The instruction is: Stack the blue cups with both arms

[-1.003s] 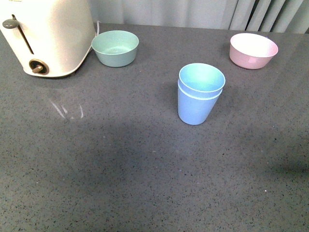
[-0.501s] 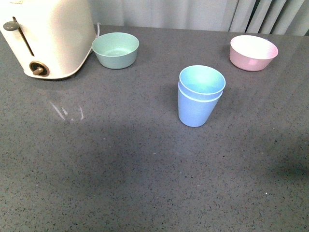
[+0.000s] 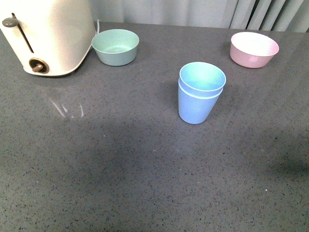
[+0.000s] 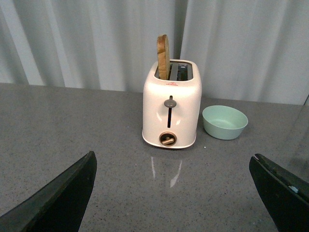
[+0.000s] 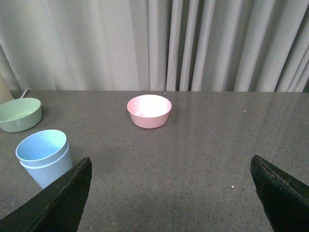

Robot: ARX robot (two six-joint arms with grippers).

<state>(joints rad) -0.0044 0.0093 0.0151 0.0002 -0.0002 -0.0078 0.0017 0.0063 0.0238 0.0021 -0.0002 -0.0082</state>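
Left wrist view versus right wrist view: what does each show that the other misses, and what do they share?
Only the left wrist view shows the toaster with a slice standing in one slot. Only the right wrist view shows the stacked blue cups and the pink bowl. Both show the mint green bowl, the grey table, the curtain, and their own open gripper: left gripper, right gripper.

Toaster (image 3: pixel 46 36), mint bowl (image 3: pixel 115 47), pink bowl (image 3: pixel 254 49)

On the surface (image 3: pixel 120 174), the two cups (image 3: pixel 199 96) stand nested one inside the other, near the middle. Behind them to the left sits a bowl (image 3: pixel 115 47), just beside the toaster (image 3: pixel 48 34) at the far left. Another bowl (image 3: pixel 254 49) sits behind the cups to the right, well apart from them. A slice of bread (image 4: pixel 163 57) stands in the toaster's slot.
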